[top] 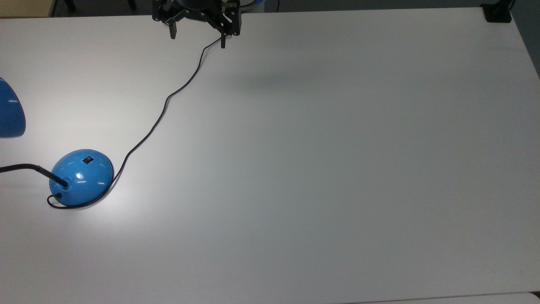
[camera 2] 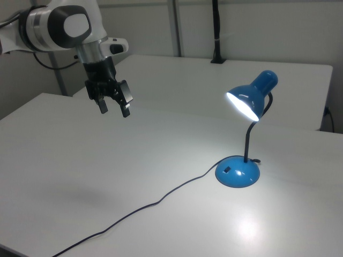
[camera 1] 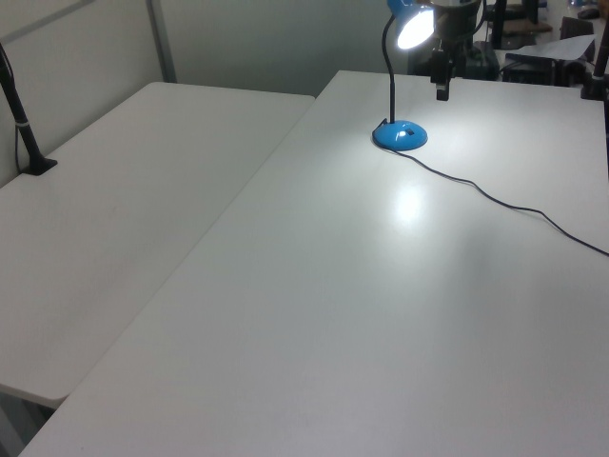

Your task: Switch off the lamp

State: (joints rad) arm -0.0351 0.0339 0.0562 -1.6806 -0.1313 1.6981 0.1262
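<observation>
The lamp is lit and throws a bright patch on the white table (top: 320,169). Its glossy blue dome base (top: 82,177) sits at the top view's left, with a small black rocker switch (top: 87,160) on top. The thin black neck rises to the blue shade (camera 2: 252,96), whose bulb glows. The base (camera 2: 238,172) and switch (camera 2: 227,171) face the right view's camera. My gripper (top: 198,37) hangs open and empty above the table's far edge in the top view. In the right view the gripper (camera 2: 114,111) is well to the left of the lamp.
The lamp's black cord (top: 168,99) snakes from the base across the table to a spot under the gripper. A second white table (camera 1: 124,190) adjoins at the left view's left. Black clamped posts stand at a corner (top: 498,12) and on the far table (camera 2: 216,32).
</observation>
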